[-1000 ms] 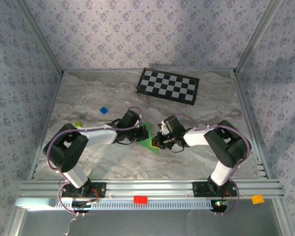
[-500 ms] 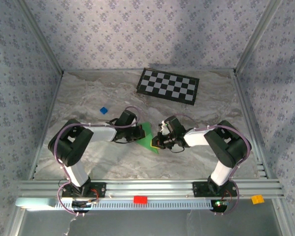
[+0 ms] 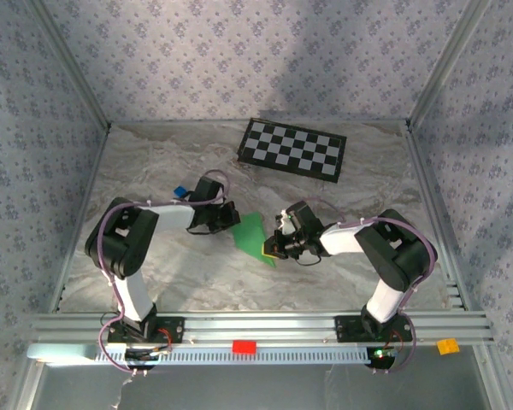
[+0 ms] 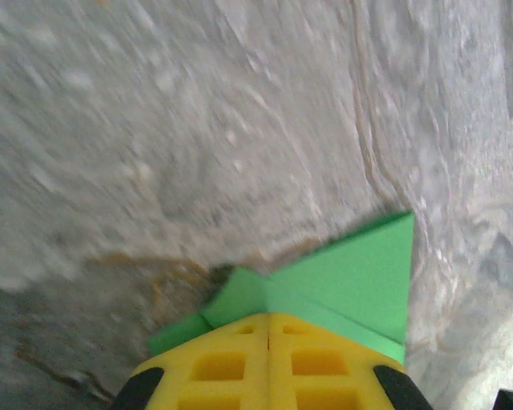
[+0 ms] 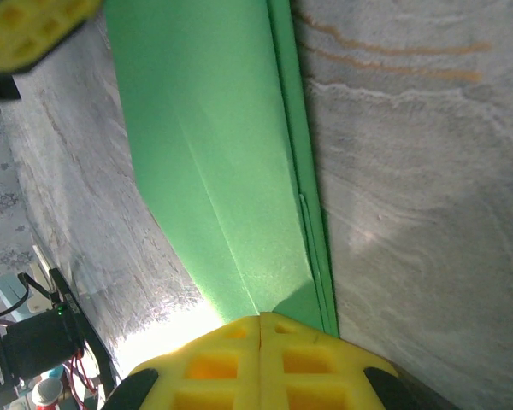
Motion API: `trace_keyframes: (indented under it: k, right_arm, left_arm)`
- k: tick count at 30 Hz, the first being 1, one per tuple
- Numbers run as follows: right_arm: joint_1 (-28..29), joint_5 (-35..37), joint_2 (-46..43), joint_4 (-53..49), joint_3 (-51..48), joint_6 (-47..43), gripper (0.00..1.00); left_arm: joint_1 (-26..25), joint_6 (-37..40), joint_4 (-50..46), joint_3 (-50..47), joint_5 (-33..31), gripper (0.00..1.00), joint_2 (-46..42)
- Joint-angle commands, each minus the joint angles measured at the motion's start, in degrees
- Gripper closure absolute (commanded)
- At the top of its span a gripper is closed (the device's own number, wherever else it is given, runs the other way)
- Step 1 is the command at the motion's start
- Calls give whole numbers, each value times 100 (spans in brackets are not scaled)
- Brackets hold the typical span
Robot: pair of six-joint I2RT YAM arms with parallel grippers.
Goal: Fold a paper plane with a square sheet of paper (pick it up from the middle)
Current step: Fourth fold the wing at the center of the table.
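Observation:
The green paper (image 3: 251, 231) lies folded into a long pointed shape with a centre crease (image 5: 214, 171) on the marble table, between the two arms. My right gripper (image 3: 274, 247) is at its near right end, its yellow jaws (image 5: 261, 321) shut, with the paper running up into the tips. My left gripper (image 3: 232, 215) is just left of the paper's far edge, jaws (image 4: 269, 318) shut; the paper (image 4: 350, 273) shows just beyond its tips, one small flap raised. I cannot see any paper between the left jaws.
A black-and-white checkerboard (image 3: 292, 148) lies at the back of the table. A tiny blue block (image 3: 180, 191) sits beside the left arm's wrist. Patterned walls and metal posts close in the table; an aluminium rail (image 3: 265, 325) runs along the near edge.
My left arm has drawn back to the left and towards the rear, uncovering more of the green paper. The right arm and the paper's near end have stayed put.

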Motion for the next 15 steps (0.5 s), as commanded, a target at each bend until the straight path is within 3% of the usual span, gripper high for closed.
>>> trace_keyframes:
  k: [1,9,15]
  right_arm:
    - [-32,273,276,-830,-294,-194,100]
    - [-41,241,256,-778,-316,-213,100]
    - [-24,157,155,-642,-261,-239,100]
  left_arm:
    - [203,320,-378,322,-299,98,176]
    - [324,467,-664,472,-295,99,26]
    - [178,286,-677,286,-305,96,-693]
